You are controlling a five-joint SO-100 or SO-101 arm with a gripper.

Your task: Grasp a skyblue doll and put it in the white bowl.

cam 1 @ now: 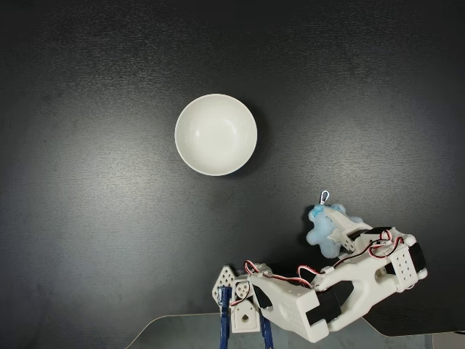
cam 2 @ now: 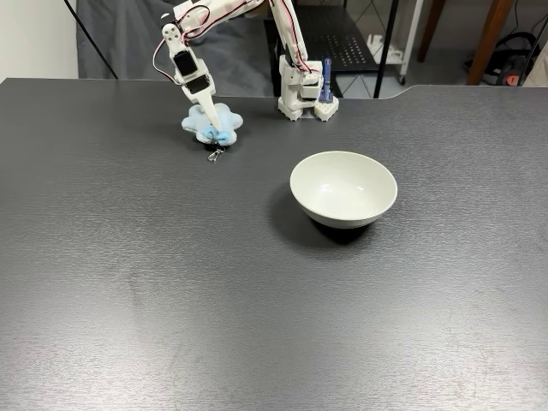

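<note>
The white arm leans down over the skyblue doll [cam 1: 324, 230], which lies on the dark table [cam 2: 171, 282] near the arm's base [cam 2: 300, 90], its silver clasp [cam 1: 325, 195] pointing toward the white bowl [cam 1: 216, 134]. The gripper [cam 2: 214, 130] has a finger down in the fluff on top of the plush, its jaws wide open. The bowl stands well apart, mid-table, with nothing in it.

One fixed view straight overhead, another low, facing the arm, both sharing the white bowl [cam 1: 216, 134].
</note>
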